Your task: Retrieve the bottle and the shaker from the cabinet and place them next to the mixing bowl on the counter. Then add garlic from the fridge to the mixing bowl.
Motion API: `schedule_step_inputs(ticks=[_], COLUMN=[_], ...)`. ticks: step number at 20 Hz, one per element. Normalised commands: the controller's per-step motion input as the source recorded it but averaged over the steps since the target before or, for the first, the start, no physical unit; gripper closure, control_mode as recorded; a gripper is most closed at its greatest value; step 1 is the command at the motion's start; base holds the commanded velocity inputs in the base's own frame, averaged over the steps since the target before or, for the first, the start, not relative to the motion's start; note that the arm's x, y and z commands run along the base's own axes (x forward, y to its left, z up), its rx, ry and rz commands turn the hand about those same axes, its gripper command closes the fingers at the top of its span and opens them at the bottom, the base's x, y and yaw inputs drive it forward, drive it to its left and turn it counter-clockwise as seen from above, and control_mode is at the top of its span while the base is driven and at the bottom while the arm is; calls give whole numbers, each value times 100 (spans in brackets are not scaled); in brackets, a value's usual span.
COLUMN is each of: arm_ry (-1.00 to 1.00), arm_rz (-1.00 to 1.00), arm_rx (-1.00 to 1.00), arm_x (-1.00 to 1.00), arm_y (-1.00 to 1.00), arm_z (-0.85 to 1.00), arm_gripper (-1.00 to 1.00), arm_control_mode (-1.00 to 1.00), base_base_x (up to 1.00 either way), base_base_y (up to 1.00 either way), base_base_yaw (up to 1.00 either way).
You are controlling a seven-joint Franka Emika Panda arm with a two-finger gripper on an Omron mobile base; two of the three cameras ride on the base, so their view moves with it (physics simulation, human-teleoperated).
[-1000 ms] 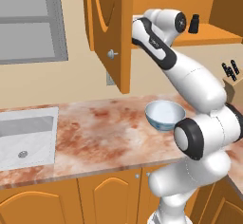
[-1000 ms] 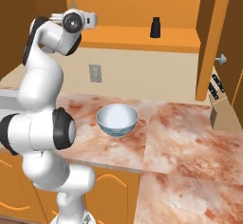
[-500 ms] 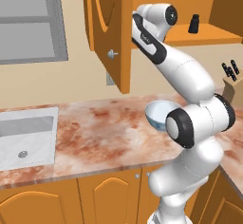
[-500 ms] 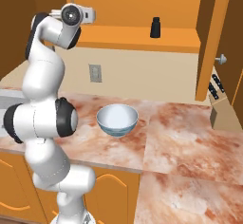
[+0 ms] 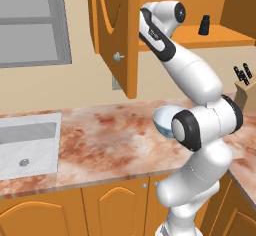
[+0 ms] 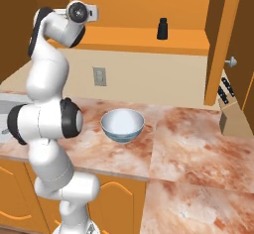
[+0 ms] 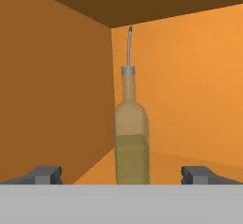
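Bottle (image 7: 131,137) is seen dead ahead at 12 o'clock from the hand (image 7: 122,174), upright, long axis vertical, centred between fingertips spread fully wide; nothing is held.

Arm (image 5: 190,75) swung left — end effector (image 7: 121,174) deeper in cabinet (image 6: 149,39).

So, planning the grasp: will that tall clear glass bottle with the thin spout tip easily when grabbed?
Probably. The tall clear glass bottle stands narrow and upright, so a nudge high up could topple it. It looks roughly half full, which should steady it. The glass may be slippery.
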Motion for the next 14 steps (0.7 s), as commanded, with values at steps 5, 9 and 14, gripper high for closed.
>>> schedule_step_inputs(ticks=[5, 9, 14], arm_ry=[0, 1, 2], arm_rz=[4, 3, 1], arm_rx=[0, 0, 0], arm_x=[25, 34, 35], arm_y=[0, 0, 3], arm_z=[0, 0, 0], arm_gripper=[-100, -100, -100], arm_control_mode=[-100, -100, -100], base_base_x=[0, 0, 0], base_base_y=[0, 0, 0], base_base_yaw=[0, 0, 0])
